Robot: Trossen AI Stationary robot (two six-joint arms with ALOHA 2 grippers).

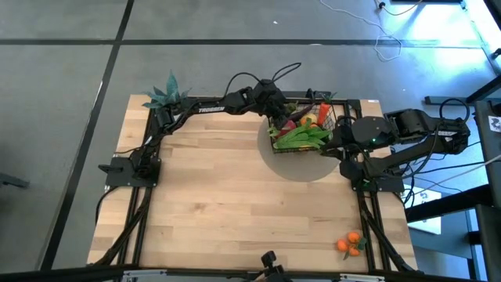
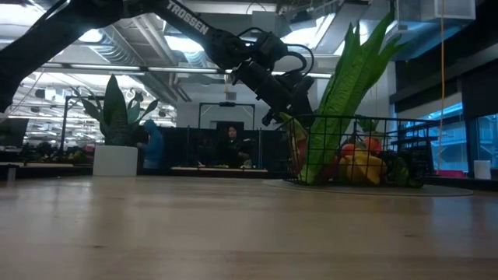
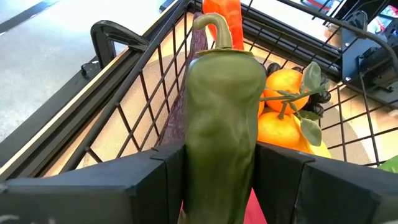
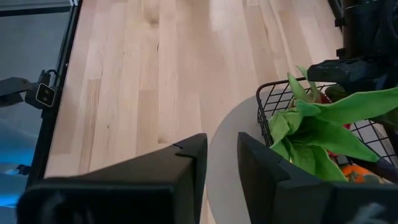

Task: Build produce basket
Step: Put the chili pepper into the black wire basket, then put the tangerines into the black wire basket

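Note:
The black wire basket (image 1: 275, 146) stands on a round grey mat (image 1: 301, 166) at the table's far right. It holds produce: the green corn (image 2: 342, 85) upright, oranges (image 3: 283, 106), a carrot (image 3: 231, 15), a dark purple eggplant (image 3: 198, 43) and grapes. My left gripper (image 3: 221, 152) is over the basket's far left corner, shut on a green pepper (image 3: 224, 93). My right gripper (image 4: 217, 162) hangs open above the table by the basket's right side, with nothing between its fingers. My left gripper pinches the green pepper's lower body (image 3: 219, 146) between its two fingers (image 3: 165, 171), one on each side. The fingers slant down from the table's far left. The pepper lies along them, its stem (image 3: 214, 28) pointing away over the basket. Its other end is hidden behind the fingers.
A small bunch of oranges (image 1: 351, 244) lies on the wood near the table's front right corner. A spiky potted plant (image 1: 167, 94) stands at the far left corner. Black frame rails run along the table's edges. Bare wood spreads left of and in front of the mat.

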